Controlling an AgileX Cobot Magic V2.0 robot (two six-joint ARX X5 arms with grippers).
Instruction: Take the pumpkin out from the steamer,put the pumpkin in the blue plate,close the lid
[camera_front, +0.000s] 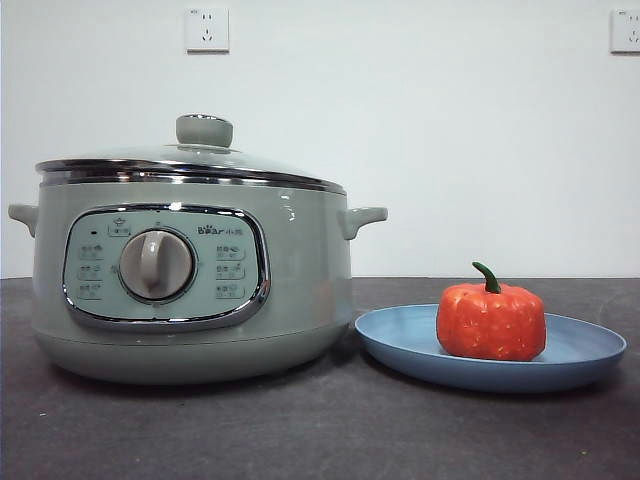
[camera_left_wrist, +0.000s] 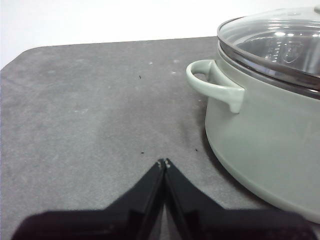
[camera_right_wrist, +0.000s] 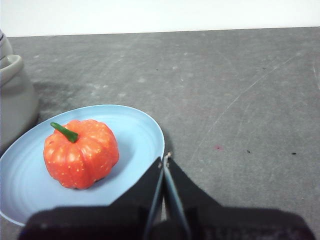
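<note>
Now the pumpkin sits in the blue plate; lid covers steamer; both grippers pinched closed, empty.

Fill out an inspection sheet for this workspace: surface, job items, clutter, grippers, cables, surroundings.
Surface: dark grey table, faint scuffs and specks.
Steamer: upright, beside the plate.
Lid: seated on the steamer, knob up.
Pumpkin: upright on the plate, stem up.
Plate: flat on the table; in the front view its rim meets the steamer's base.
Clutter: nothing seen.
Left gripper: shut, empty, by the steamer's handle side.
Right gripper: shut, empty, just off the plate's rim.
Cables: nothing seen.
Surroundings: white wall, two sockets.
</note>
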